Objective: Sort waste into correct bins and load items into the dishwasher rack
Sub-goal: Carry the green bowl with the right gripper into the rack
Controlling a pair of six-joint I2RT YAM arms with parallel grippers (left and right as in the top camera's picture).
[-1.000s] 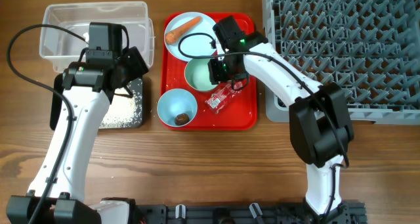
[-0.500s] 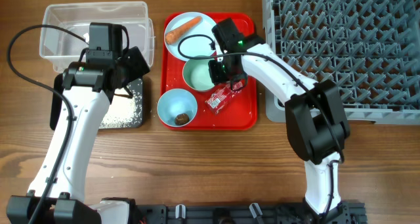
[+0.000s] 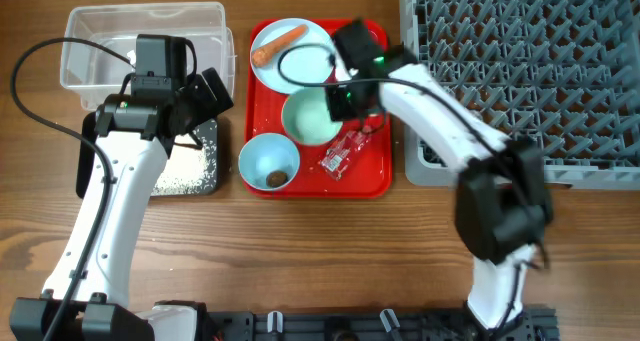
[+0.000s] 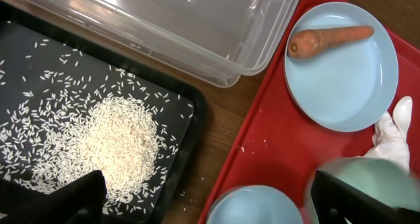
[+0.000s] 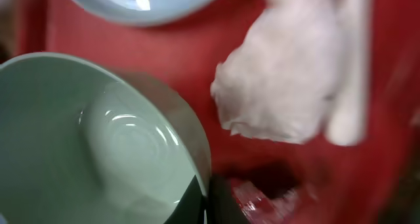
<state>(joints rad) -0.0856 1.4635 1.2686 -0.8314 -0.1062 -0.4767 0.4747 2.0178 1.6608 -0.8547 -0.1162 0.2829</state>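
My right gripper (image 3: 342,103) is shut on the rim of a pale green bowl (image 3: 308,119) over the red tray (image 3: 378,181); the wrist view shows the fingers (image 5: 207,201) pinching the rim of that bowl (image 5: 85,138). Beside them lie a crumpled white napkin (image 5: 285,86), a white spoon (image 5: 348,66) and a red-and-clear wrapper (image 3: 339,160). A pale blue plate (image 3: 300,69) holds an orange carrot (image 3: 278,43). A pale blue bowl (image 3: 270,165) holds brown scraps. My left gripper (image 4: 210,204) is open and empty between the black tray (image 4: 190,152) with its white rice (image 4: 121,142) and the red tray.
A clear plastic tub (image 3: 140,41) stands at the back left, behind the black tray (image 3: 90,181). The large grey peg rack (image 3: 520,71) fills the right side, close to the red tray's right edge. Wood table lies in front.
My right arm is moving and blurred, with the green bowl shifted slightly right in its grip. The wrapper has slid down towards the tray's front. The left arm has barely moved.
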